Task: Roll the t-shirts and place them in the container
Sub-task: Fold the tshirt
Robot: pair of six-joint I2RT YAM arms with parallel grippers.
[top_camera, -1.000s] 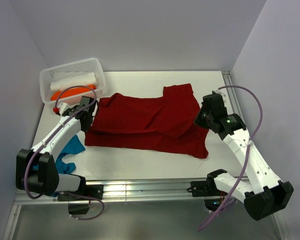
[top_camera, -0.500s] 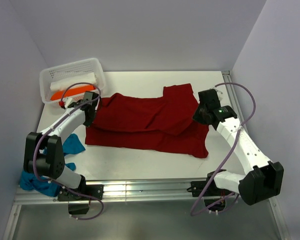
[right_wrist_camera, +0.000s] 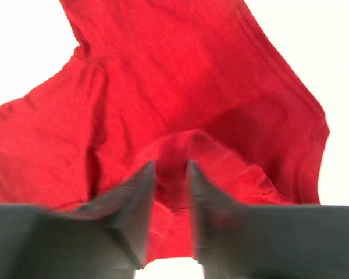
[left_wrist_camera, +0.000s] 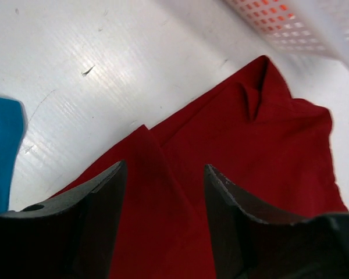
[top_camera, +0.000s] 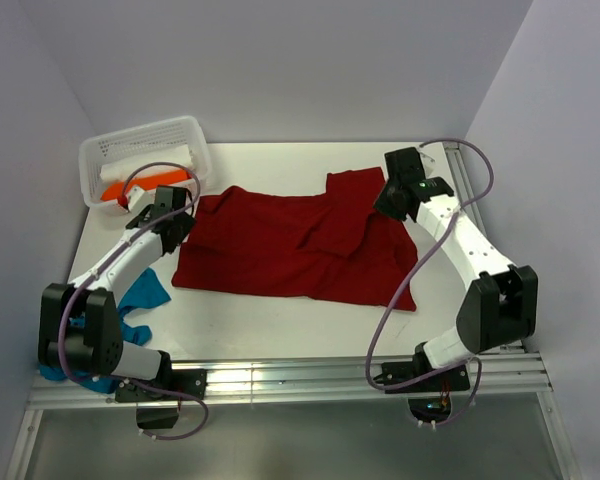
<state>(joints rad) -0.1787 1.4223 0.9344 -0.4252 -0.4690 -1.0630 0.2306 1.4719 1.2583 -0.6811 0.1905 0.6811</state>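
The dark red t-shirt point(top_camera: 290, 245) lies spread across the middle of the table, with folds and a sleeve point(top_camera: 360, 185) toward the back. My left gripper point(top_camera: 177, 215) point(left_wrist_camera: 164, 165) stands open over its left edge, red cloth showing between the fingers but not pinched. Over the shirt's right side, by the sleeve, my right gripper point(top_camera: 388, 205) point(right_wrist_camera: 170, 164) is also open, a raised hump of cloth just beyond its blurred tips. The teal blue t-shirt point(top_camera: 140, 295) point(left_wrist_camera: 0, 151) lies crumpled at the near left, partly under the left arm.
A white perforated basket point(top_camera: 145, 135) point(left_wrist_camera: 314, 29) stands at the back left, holding a white roll point(top_camera: 150, 163) and an orange item point(top_camera: 145, 182). The left gripper is close to it. Grey walls close in on both sides and the back.
Both grippers were shut on the red shirt's edges. They have moved toward the back of the table and opened, letting go of the cloth.
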